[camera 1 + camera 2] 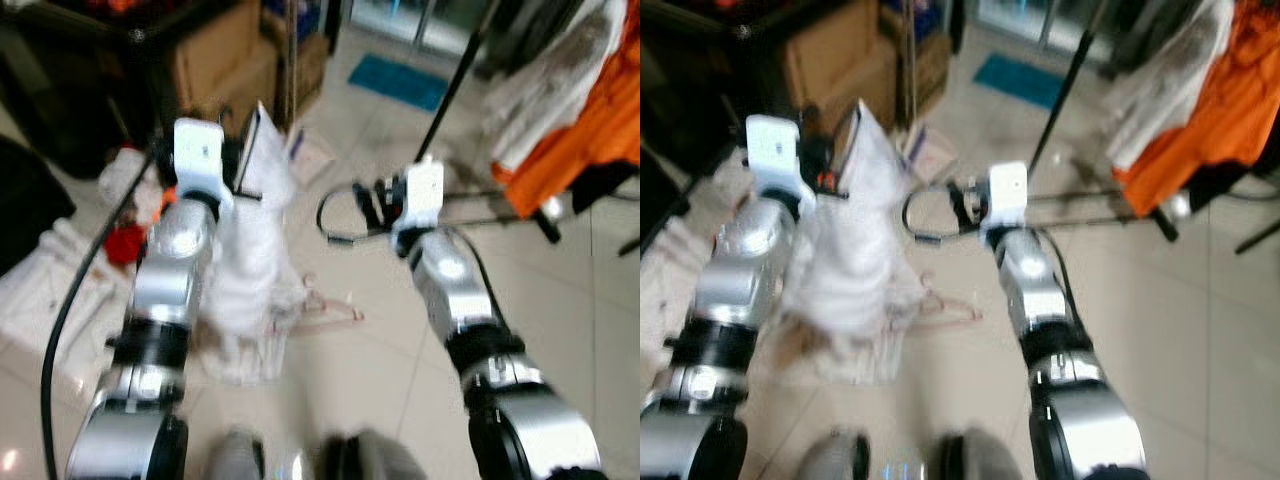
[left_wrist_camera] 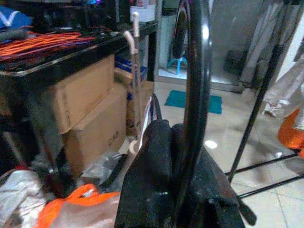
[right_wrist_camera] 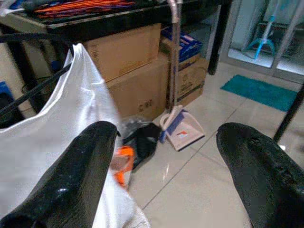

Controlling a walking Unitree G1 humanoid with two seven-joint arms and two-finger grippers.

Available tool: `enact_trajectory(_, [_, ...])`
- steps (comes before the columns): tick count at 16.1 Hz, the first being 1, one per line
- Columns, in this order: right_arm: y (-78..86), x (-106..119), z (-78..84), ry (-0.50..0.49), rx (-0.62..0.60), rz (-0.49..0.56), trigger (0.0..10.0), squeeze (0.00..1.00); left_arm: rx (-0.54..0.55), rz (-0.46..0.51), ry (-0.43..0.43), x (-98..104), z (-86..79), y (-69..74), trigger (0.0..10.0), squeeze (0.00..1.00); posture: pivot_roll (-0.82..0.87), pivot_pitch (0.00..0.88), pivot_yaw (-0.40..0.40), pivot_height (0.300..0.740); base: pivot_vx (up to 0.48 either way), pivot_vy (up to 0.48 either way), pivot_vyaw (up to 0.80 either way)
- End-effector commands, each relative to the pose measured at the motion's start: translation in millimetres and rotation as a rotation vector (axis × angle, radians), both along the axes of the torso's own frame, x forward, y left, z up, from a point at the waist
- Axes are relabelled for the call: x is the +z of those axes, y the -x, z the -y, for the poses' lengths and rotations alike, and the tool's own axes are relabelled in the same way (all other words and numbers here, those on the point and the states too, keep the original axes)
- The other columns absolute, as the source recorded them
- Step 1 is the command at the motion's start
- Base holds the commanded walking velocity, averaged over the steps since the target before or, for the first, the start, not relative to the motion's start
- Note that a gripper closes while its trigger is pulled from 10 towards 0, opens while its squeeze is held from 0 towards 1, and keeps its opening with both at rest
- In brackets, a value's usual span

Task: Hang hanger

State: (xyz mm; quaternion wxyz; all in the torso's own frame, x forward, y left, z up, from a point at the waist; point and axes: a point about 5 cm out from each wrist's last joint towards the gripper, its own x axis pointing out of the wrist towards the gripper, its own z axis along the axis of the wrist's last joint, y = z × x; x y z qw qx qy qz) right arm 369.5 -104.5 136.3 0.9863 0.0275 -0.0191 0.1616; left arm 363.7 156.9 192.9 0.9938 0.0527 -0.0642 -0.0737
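- left eye view: your left gripper (image 1: 240, 165) is up in front of you, and its black fingers are pinched tight on a black hanger (image 2: 194, 95).
- a thin white garment (image 1: 255, 260) hangs down from that hanger, right beside your left arm, and ends above the pale tiled floor (image 1: 400, 360).
- your right gripper (image 1: 362, 212) is just to the right of the garment, close to it but not touching. its fingers are spread wide and hold nothing.
- in the right wrist view you look between the two black fingers (image 3: 71, 185) and see the white garment just past the one finger.
- a curved black cable (image 1: 335, 215) loops near the right gripper.
- a pink hanger (image 1: 325, 305) lies flat on the floor between your two arms, below the bottom of the garment.
- brown cardboard boxes (image 3: 133, 71) sit under a dark table (image 2: 71, 61) ahead of you.
- an orange cloth (image 1: 580, 130) hangs far off on your right, near a black pole (image 1: 455, 80).
- the eye views are blurry.
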Motion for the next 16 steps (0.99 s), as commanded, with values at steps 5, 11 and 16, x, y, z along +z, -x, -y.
enact_trajectory(5, [0.3,-5.8,5.2,0.036,-0.002,-0.018,10.0,0.00,-0.017,0.030,-0.083,-2.0,14.2,0.1,10.0,0.00,0.01,0.170,-0.101,0.740,0.319,-0.306,0.00])
enact_trajectory(11, [-0.1,-5.7,5.9,0.039,-0.011,-0.010,10.0,0.00,-0.005,0.017,-0.089,-4.2,13.7,-1.8,10.0,0.00,0.02,0.168,-0.095,0.740,0.103,-0.064,0.00])
enact_trajectory(16, [2.5,-19.1,17.5,-0.002,-0.081,-0.063,10.0,0.00,0.017,0.005,-0.096,-16.2,9.2,1.0,10.0,0.00,0.02,0.147,-0.086,0.740,0.000,0.000,0.00])
